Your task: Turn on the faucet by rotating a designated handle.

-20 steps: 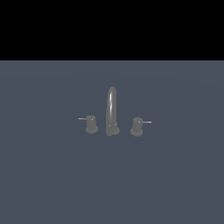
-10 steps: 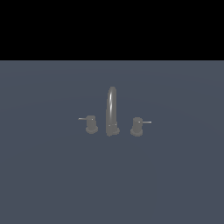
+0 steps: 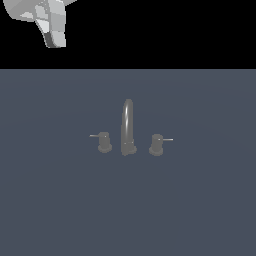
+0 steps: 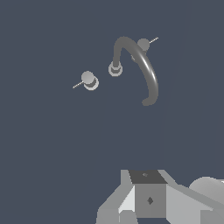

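We see the faucet [image 3: 128, 129] standing near the middle of the slate-grey desk [image 3: 200, 210], well away from every edge, its arched spout [image 4: 142, 65] rising tall between 2 small knobs. The handle [image 3: 104, 142] sits just beside the spout's base, on the exterior view's left, with its thin rod pointing out toward that left edge; in the wrist view it is the nearer knob [image 4: 89, 80]. The twin knob [image 3: 157, 144] sits on the other side of the spout, its rod pointing toward the opposite edge. Our arm [image 3: 47, 20] shows only as a pale blocky piece beyond the desk's far left corner, high above and well apart from the faucet. The tool [image 4: 148, 199] is seen only in part; a finger shows at the bottom of the wrist view, but we cannot tell how wide it stands. Nothing touches the handle.
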You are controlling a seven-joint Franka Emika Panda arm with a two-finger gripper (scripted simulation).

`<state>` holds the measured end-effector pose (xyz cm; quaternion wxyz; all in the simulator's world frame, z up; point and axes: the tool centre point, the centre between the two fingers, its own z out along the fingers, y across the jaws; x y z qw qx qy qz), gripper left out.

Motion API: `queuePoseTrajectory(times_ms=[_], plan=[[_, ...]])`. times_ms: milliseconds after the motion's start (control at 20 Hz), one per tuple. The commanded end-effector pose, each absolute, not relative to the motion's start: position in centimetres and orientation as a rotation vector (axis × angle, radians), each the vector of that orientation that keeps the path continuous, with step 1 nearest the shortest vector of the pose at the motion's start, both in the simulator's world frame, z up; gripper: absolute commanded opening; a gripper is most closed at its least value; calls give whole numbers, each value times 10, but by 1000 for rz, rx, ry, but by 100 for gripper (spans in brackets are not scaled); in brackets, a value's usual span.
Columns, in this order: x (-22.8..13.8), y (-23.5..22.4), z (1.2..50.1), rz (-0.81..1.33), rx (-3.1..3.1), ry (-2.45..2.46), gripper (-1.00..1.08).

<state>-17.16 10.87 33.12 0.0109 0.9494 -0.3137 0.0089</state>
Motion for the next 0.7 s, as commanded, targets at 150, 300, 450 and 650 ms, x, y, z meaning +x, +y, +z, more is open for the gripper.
queuePoseTrajectory(times_ms=[150,300,450,650], plan=[[-151,121,301,24,2907,-1148,-100],[-139,127,286,21,2874,-1234,-100],[-128,131,271,19,2841,-1316,-100],[-113,136,252,16,2794,-1418,-100]])
